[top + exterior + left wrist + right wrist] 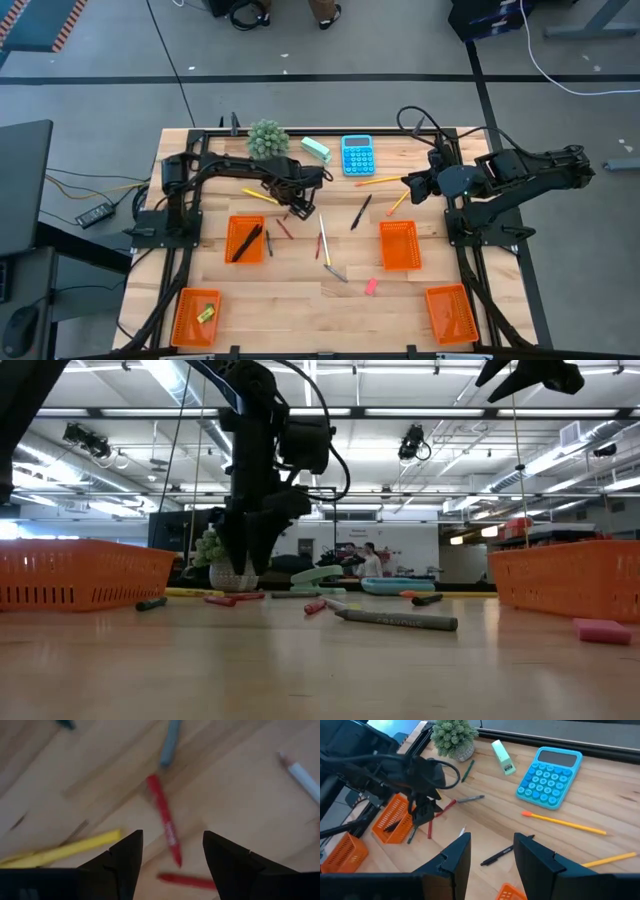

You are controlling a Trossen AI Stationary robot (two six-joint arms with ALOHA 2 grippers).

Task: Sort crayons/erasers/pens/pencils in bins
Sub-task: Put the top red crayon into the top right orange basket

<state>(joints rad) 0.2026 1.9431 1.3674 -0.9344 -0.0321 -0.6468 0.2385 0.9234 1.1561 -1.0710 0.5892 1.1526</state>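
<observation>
While the left gripper (170, 852) hangs low over the table with its fingers spread apart and nothing between them, a red crayon (164, 817) lies straight ahead in the gap, a second red crayon (186, 881) just beyond its tip and a yellow pencil (62, 850) close beside one finger. In the high view this gripper (300, 205) sits left of the table's middle, near the bin (245, 240) that already holds dark pens.

To do this pick well, I judge the jaws should straddle the crayon across its width, near its middle, and come down squarely so a finger does not snag the pencil or the other crayon; closing on one stick alone matters here.

The right gripper (490, 852), also spread apart and empty, waits raised over the right side, near a black pen (497, 855) and two yellow-orange pencils (563, 822).

Counting from above: four orange bins, one with pens, one (196, 315) with a yellow-green eraser, two (399, 245) seemingly empty. Loose on the wood I make out about three pencils, two or three red crayons, one black pen, a grey stick, and one pink eraser (371, 286). Beyond them stand a blue calculator (357, 155), a mint block (315, 148) and a small plant (268, 138).
</observation>
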